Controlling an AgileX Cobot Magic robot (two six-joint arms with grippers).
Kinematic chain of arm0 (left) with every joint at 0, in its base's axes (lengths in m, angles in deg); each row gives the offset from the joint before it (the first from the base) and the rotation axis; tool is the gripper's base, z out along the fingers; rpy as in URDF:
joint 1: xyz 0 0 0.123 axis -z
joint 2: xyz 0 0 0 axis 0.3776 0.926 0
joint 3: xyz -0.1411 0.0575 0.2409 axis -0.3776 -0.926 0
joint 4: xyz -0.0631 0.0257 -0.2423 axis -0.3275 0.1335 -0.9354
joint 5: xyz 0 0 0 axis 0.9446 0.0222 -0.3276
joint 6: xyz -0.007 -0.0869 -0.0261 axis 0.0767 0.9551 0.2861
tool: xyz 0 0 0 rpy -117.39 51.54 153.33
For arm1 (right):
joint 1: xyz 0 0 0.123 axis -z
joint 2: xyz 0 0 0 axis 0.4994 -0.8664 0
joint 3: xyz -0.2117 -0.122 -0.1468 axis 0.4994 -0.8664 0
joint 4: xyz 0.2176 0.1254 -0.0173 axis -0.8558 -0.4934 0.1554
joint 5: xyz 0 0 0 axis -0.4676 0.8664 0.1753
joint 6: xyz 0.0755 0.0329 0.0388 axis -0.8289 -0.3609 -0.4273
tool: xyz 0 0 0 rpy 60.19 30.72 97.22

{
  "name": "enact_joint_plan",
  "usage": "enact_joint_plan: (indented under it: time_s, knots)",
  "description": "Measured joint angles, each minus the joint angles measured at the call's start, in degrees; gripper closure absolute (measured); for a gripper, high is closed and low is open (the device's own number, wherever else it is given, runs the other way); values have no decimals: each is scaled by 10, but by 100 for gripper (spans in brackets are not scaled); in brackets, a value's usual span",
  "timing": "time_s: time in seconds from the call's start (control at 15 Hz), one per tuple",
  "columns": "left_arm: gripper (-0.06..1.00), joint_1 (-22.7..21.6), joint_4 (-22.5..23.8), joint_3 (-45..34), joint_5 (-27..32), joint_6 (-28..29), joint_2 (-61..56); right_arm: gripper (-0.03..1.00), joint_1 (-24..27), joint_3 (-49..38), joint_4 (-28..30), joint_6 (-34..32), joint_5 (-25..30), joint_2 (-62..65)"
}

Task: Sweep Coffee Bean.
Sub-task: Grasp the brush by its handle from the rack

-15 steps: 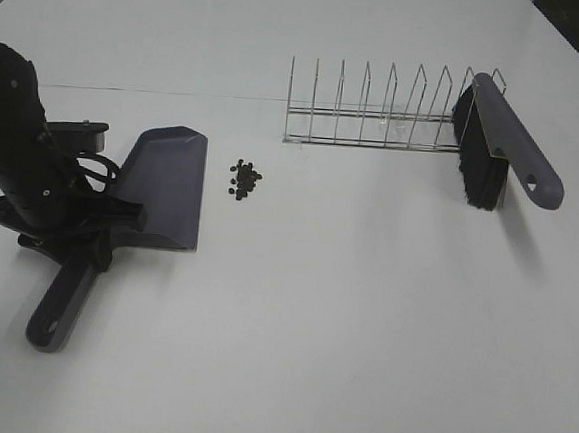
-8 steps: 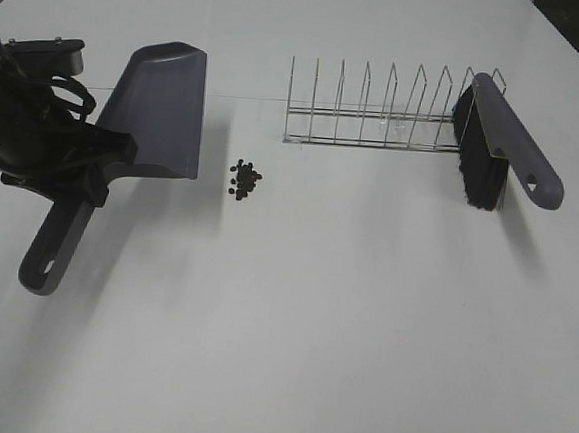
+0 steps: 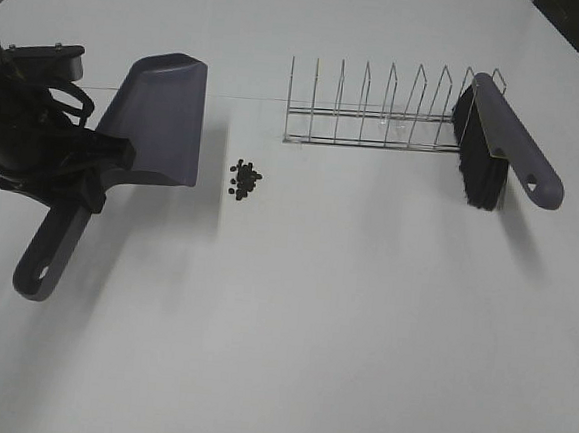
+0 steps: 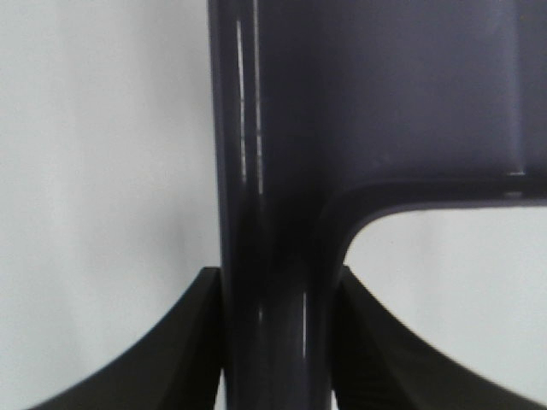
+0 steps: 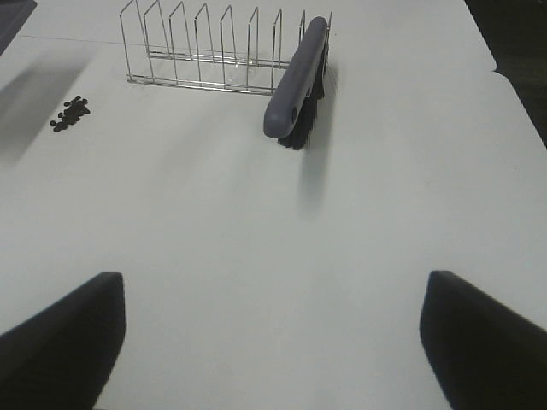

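The coffee beans (image 3: 243, 180) lie in a small dark cluster on the white table; they also show in the right wrist view (image 5: 70, 113). My left gripper (image 3: 80, 173) is shut on the handle of the grey dustpan (image 3: 162, 116) and holds it raised, left of the beans, with its mouth edge facing them. In the left wrist view the fingers (image 4: 179, 359) clamp the dustpan handle (image 4: 273, 256). The grey brush (image 3: 496, 143) with black bristles leans in the right end of the wire rack (image 3: 378, 113). My right gripper (image 5: 273, 342) is open and empty, well short of the brush (image 5: 295, 81).
The wire rack (image 5: 205, 51) stands behind and to the right of the beans. White table surface lies between the beans and the brush. The table's right edge (image 5: 513, 77) borders a dark floor.
My left gripper lifted the dustpan off the table almost straight up, then settled slightly lower. Beans, brush and rack have not moved.
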Motion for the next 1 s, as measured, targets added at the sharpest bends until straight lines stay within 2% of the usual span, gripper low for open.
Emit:
enact_joint_plan:
  time_s: [0.13,0.27,0.47,0.67,0.8,1.0]
  knots:
    - [63,0,0,0,0,0,0,18,0,0,-5,-2,-1,-2]
    - [63,0,1,0,2,0,0,18,0,8,-3,-4,-32,-68]
    - [63,0,1,0,3,-1,0,19,0,27,-3,-4,-151,-193]
    - [63,0,1,0,9,-1,0,21,0,72,-3,-3,-230,-345]
    - [63,0,2,0,11,-1,0,22,0,135,-3,-3,-243,-470]
    - [63,0,2,0,14,-1,0,22,0,240,-4,-3,-233,-640]
